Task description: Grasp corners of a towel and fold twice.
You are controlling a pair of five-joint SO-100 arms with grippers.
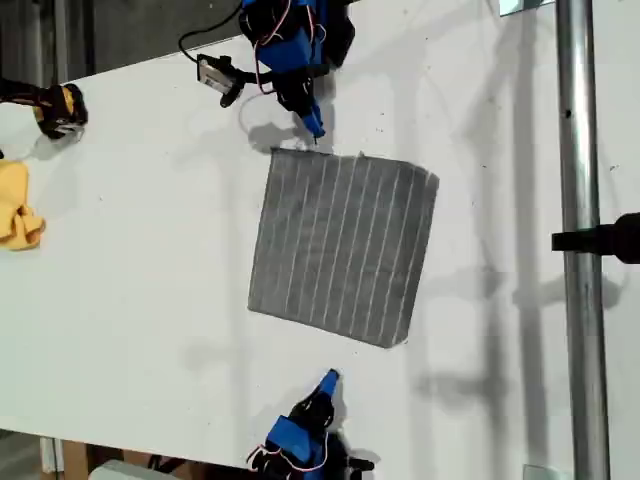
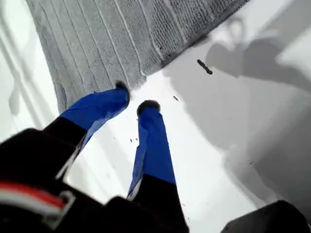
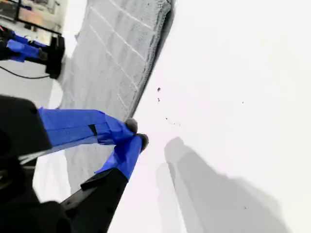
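Exterior view: striped towel [image 1: 344, 247] flat on the white table [image 1: 140, 300]
My first gripper [image 2: 134, 97] slightly parted, empty, at its corner [image 2: 142, 77]; my second gripper [image 3: 135, 133] closed, empty

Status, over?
My first gripper open, empty, at the towel edge. My second gripper shut, empty. Towel flat, unfolded. Nothing in the way.

Yellow cloth [image 1: 17, 207] lying crumpled at the exterior view's left edge, white table [image 1: 130, 290] stretching beneath, metal pole [image 1: 582, 240] running along the exterior view's right
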